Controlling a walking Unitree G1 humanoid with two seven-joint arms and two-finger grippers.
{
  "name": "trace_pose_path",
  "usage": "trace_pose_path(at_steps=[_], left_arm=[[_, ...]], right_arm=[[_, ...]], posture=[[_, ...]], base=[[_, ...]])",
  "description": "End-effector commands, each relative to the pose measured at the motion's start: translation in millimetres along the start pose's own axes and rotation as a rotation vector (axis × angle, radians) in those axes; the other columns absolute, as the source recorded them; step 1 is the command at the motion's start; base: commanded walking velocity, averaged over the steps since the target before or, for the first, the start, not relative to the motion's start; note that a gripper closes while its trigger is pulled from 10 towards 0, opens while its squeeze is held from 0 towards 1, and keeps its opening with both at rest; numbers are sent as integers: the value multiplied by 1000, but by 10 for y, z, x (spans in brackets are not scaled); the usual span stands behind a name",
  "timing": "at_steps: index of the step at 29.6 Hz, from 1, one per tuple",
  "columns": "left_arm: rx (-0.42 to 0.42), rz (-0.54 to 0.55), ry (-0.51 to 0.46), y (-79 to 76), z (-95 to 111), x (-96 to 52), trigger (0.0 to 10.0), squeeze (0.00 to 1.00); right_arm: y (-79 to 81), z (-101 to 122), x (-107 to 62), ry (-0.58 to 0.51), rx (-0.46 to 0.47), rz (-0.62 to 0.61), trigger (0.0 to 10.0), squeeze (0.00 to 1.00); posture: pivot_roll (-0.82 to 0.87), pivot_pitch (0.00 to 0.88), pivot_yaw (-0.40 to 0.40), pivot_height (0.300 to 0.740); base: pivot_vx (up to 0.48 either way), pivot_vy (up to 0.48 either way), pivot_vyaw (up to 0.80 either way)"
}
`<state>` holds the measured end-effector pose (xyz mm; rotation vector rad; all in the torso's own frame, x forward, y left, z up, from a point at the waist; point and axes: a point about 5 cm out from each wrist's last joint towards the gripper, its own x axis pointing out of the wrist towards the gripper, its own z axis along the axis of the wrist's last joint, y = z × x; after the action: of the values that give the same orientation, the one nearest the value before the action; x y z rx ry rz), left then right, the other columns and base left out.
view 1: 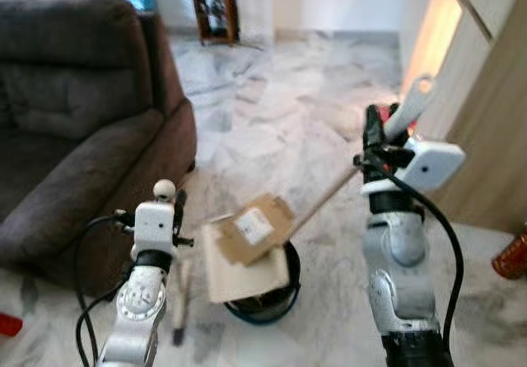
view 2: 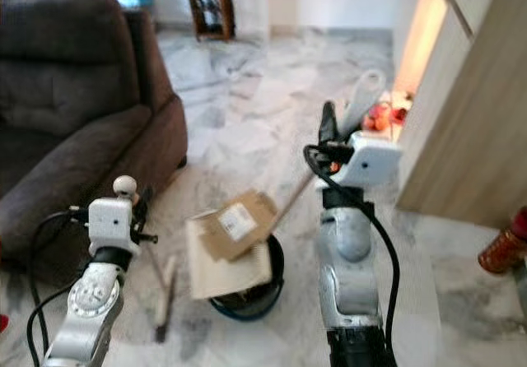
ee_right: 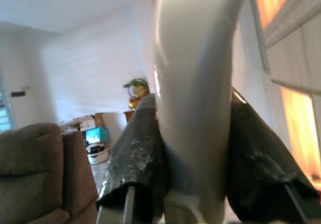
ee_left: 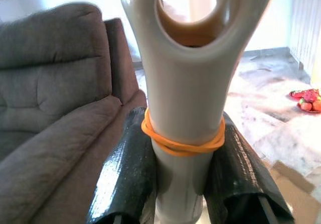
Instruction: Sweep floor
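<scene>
From the head views you see your right gripper (view 1: 376, 137) clamped on a white handle (view 1: 409, 108); its wooden shaft (view 1: 325, 200) disappears behind cardboard (view 1: 251, 229) lying over a dark bin (view 1: 262, 305). Your left wrist view shows the left gripper (ee_left: 183, 184) squeezing a pale handle (ee_left: 188, 83) with an orange band (ee_left: 180, 142), its lower end cut off. The right wrist view is blurred.
</scene>
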<state>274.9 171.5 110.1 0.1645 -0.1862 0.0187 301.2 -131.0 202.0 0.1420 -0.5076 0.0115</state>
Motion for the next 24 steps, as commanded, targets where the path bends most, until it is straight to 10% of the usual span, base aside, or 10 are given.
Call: trace_pose_path(at_steps=[1,24], left_arm=[[37,26,-43,99,81,32,10000,0],[30,23,-43,66,72,26,10000,0]], right_arm=[[109,239,77,-118,40,25,10000,0],[325,358,37,-208,-124,171,10000,0]], posture=[[63,0,52,740],[61,0,50,740]], base=[[247,0,0],[11,0,0]])
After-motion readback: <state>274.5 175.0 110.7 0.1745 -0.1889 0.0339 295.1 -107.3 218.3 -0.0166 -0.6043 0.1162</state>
